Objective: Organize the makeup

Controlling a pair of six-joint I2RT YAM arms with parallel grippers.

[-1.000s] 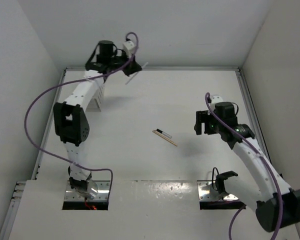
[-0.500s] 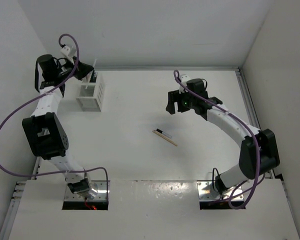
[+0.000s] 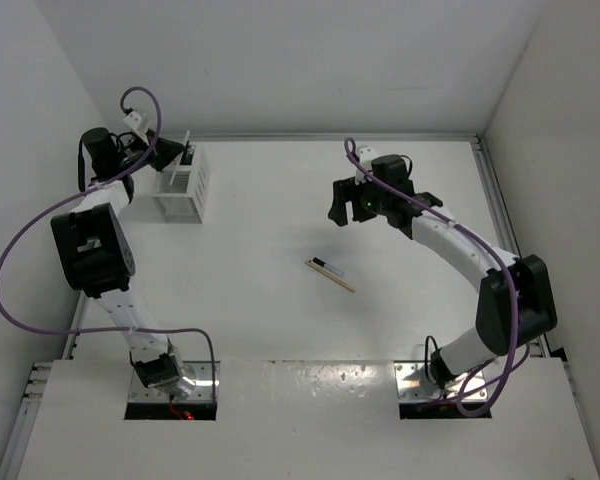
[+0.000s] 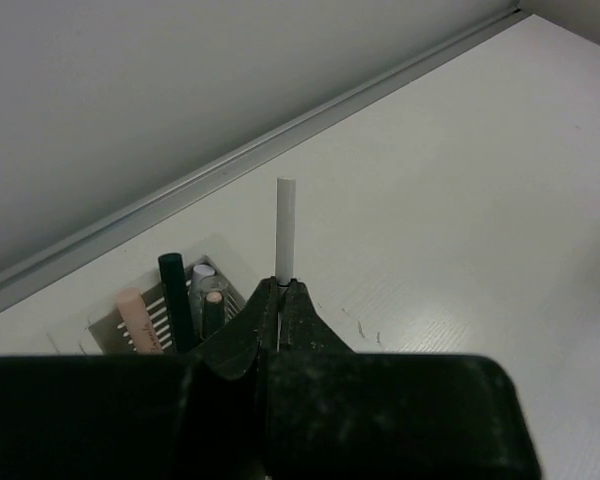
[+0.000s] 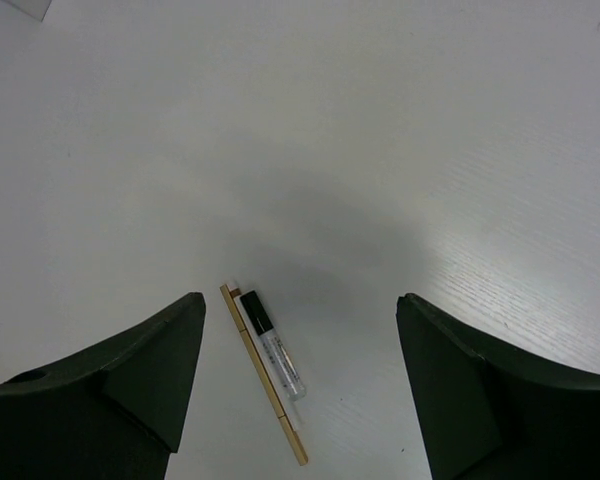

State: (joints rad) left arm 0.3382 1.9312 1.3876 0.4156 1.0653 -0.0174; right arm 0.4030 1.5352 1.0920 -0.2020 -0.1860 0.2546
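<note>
Within left hand (image 4: 281, 292), slim white cylindrical stick (image 4: 285, 228)

On my feed the table (image 5: 460, 120) reads as matt white board with a fine grain and a soft sheen. The left gripper (image 4: 281, 297) is dull black plastic, clamped on a smooth, matt white stick (image 4: 285, 228). The slotted rack (image 3: 192, 185) looks like white plastic. The tan pencil (image 5: 285, 420) looks like bare wood. The tube (image 5: 280, 362) touching it is glossy clear plastic with a black cap. The base plates (image 3: 408, 385) look like shiny bare metal.
</note>
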